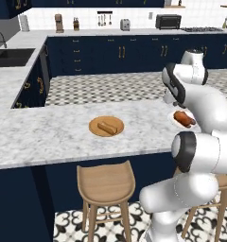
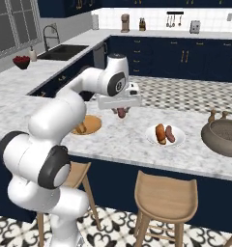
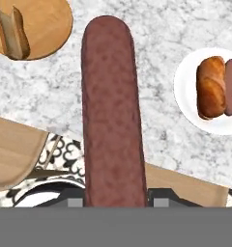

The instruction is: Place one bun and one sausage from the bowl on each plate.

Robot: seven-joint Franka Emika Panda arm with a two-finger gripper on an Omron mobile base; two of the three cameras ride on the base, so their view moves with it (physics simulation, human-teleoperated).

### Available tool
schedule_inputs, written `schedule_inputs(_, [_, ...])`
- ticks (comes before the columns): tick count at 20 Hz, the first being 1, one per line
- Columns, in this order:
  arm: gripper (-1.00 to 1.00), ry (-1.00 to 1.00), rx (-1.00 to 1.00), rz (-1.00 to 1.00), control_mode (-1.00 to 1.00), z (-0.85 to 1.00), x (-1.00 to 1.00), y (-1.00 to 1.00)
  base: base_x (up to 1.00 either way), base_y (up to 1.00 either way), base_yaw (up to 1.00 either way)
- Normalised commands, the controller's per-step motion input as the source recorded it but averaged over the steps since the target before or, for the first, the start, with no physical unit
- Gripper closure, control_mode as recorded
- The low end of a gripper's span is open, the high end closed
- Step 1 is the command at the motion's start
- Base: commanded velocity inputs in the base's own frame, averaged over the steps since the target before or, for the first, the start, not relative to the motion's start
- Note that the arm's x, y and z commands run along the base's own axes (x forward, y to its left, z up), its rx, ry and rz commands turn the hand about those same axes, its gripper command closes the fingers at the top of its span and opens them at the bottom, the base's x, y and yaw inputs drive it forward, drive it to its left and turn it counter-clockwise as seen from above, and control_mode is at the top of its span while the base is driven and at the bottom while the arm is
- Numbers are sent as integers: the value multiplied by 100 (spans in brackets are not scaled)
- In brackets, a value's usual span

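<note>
— Sausage (image 3: 113, 111) first, long and reddish-brown, rising between the gripper (image 2: 121, 113) fingers; they are closed tight on it, holding it above the marble counter (image 1: 49, 132); what about the plates?

— Wooden plate (image 2: 89, 124) sits on the counter with a bun (image 1: 107, 127) on it, just left of the gripper; white plate (image 2: 165, 136) lies right of the gripper, carrying a bun (image 3: 210, 87) and a sausage (image 3: 231, 87) side by side, touching.

— And the bowl (image 2: 224, 137)?

— Dark speckled stone bowl, further right of the white plate, near the counter's end; wooden stools (image 2: 166, 198) stand below the counter's edge.
</note>
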Motion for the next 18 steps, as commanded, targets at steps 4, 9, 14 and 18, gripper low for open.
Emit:
schedule_inputs(4, [100, 35, -3, 4, -100, -21, 100, 41, 0, 0, 0])
schedule_inputs(9, [100, 11, -1, 13, -100, -31, 100, 61, 0, 0, 0])
schedule_inputs(14, [100, 12, 0, 13, -100, -29, 100, 51, 0, 0, 0])
schedule_inputs(18, [100, 0, 6, 3, -100, -62, 100, 43, 0, 0, 0])
